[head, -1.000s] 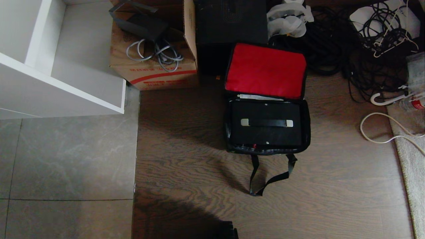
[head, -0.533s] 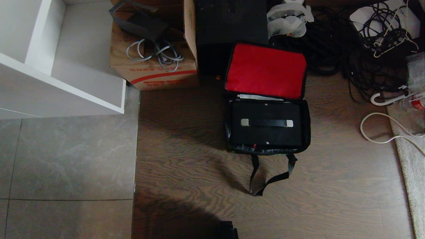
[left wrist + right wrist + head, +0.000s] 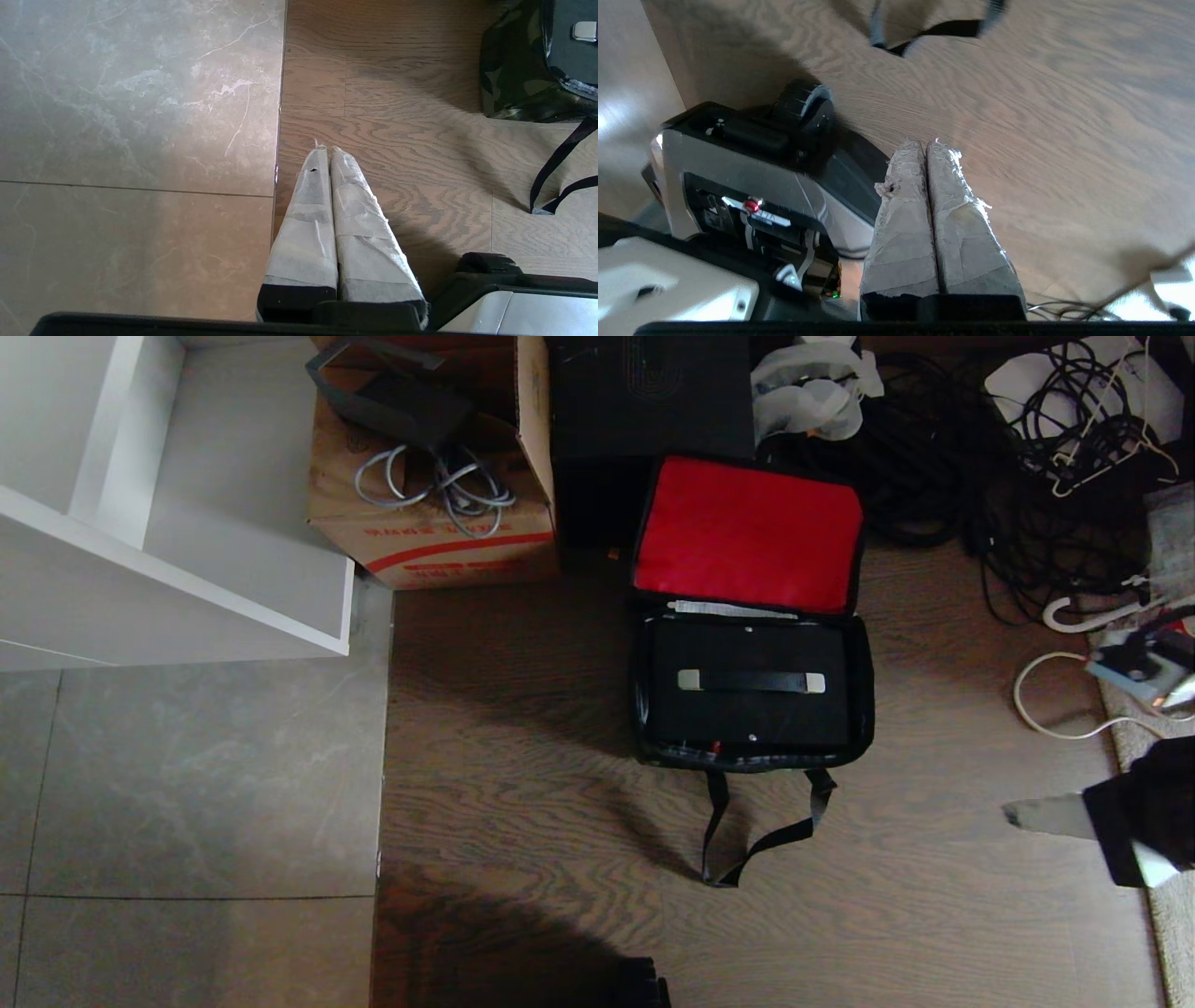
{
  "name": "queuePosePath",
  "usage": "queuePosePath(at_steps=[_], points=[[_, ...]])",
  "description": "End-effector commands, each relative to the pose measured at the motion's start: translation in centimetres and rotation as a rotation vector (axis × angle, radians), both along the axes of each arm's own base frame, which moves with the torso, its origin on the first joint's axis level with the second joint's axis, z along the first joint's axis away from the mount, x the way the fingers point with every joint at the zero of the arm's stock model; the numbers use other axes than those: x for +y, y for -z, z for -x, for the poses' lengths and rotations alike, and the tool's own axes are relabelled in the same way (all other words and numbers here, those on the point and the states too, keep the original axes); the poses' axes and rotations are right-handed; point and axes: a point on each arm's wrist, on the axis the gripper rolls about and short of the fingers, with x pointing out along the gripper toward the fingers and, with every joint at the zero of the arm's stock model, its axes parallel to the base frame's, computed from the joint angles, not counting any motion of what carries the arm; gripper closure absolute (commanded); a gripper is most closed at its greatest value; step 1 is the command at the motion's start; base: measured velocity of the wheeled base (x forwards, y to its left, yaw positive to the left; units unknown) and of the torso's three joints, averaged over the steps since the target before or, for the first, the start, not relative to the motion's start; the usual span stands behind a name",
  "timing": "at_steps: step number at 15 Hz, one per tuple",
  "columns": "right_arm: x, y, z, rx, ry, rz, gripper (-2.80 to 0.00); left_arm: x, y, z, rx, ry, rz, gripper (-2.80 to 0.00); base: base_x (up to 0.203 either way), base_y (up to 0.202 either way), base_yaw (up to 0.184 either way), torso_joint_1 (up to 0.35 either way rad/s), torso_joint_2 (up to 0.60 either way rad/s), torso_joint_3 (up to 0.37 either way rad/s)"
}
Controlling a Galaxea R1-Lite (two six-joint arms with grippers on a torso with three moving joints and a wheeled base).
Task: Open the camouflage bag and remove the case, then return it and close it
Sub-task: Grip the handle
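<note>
Wood floor (image 3: 523, 784): dark grain planks, bearing the camouflage bag; grey tile adjoins it on the robot's left.

White shelf unit (image 3: 177, 523): well to the left of the camouflage bag, on the tile.

Cardboard box (image 3: 429, 537): brown with red stripe, beyond and left of the bag, grey cables lying in it.

Black box (image 3: 649, 401): plain, directly behind the bag's raised lid.

Camouflage bag (image 3: 864, 700): on the floor, lid thrown back and upright, red lining (image 3: 747, 534) showing. Black webbing strap (image 3: 747, 849) trails from its near edge onto the floor.

Case (image 3: 747, 709): black, seated inside the bag, handle (image 3: 750, 681) with silver ends facing up.

Cable tangle (image 3: 943, 457): black, to the right of the bag's lid.

Right gripper (image 3: 926, 145): low over the floor, well to the right of the bag and nearer the robot, taped fingers pressed together, holding nothing.

Left gripper (image 3: 325, 150): over the floor at the tile seam, left of the bag, fingers together, empty.
</note>
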Motion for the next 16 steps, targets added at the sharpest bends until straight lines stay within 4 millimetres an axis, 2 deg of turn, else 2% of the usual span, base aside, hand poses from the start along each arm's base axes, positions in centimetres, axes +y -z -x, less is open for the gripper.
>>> queuePosePath(at_steps=[1, 4, 8, 11, 12, 14, 16], points=[[3.3, 3.2, -4.8, 0.089, -0.033, 0.074, 0.00, 0.0, 0.2, -0.1, 0.007, -0.001, 0.000, 0.00, 0.000, 0.000, 0.000, 0.000, 0.00, 0.000], [7.3, 5.4, -8.1, 0.007, -0.043, 0.119, 0.00, 0.0, 0.2, -0.1, 0.008, -0.001, 0.000, 0.00, 0.000, 0.000, 0.000, 0.000, 0.00, 0.000], [11.4, 8.1, -11.5, -0.036, -0.050, 0.154, 0.00, 0.0, 0.2, -0.1, 0.007, 0.000, 0.000, 0.00, 0.000, 0.000, 0.000, 0.000, 0.00, 0.000], [12.7, 9.6, -13.2, -0.097, -0.071, 0.146, 0.00, 0.0, 0.2, -0.1, 0.007, -0.001, 0.000, 0.00, 0.000, 0.000, 0.000, 0.000, 0.00, 0.000], [13.0, 9.8, -13.8, -0.108, -0.088, 0.168, -2.80, 0.0, 0.2, -0.1, 0.008, -0.002, 0.000, 0.00, 0.000, 0.000, 0.000, 0.000, 0.00, 0.000], [13.5, 9.8, -14.8, -0.162, -0.136, 0.269, -2.80, 0.0, 0.2, -0.1, 0.007, -0.001, 0.000, 0.00, 0.000, 0.000, 0.000, 0.000, 0.00, 0.000], [13.6, 10.0, -15.2, -0.227, -0.221, 0.440, -2.80, 0.0, 0.2, -0.1, 0.008, -0.001, 0.000, 0.00, 0.000, 0.000, 0.000, 0.000, 0.00, 0.000]])
